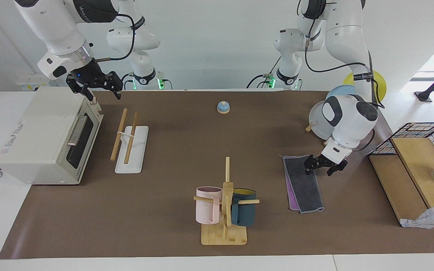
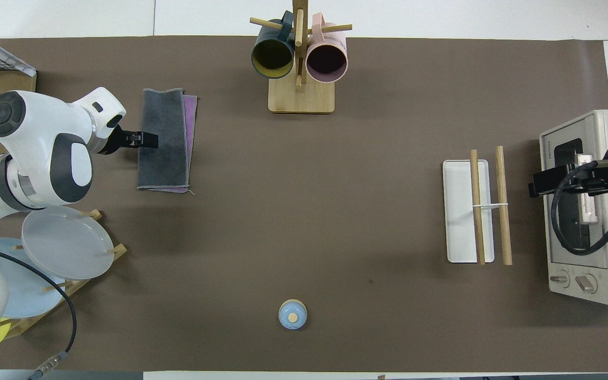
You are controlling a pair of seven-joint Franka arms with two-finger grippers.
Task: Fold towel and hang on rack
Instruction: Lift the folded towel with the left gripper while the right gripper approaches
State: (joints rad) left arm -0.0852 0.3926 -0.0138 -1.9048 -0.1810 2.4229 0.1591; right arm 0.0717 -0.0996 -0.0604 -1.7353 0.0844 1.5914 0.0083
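Brown mat covers the table (image 1: pixel 171 233). Right gripper (image 1: pixel 95 89) waits up over the toaster oven (image 1: pixel 47 139), fingers spread, nothing in them; the rack (image 1: pixel 131 148) sits just past it on the mat. Left gripper (image 1: pixel 324 165), fingers apart and empty, sits low at the edge of the folded towel (image 1: pixel 303 183), grey face up.

We see a mug tree (image 1: pixel 225 210) with two mugs | a small oven (image 1: pixel 47 137) | plates (image 2: pixel 66 243) | a blue bell (image 1: pixel 223 107)

grey-and-purple towel (image 1: pixel 303 185), white-based rack (image 1: pixel 131 145), brown mat (image 1: pixel 187 150)
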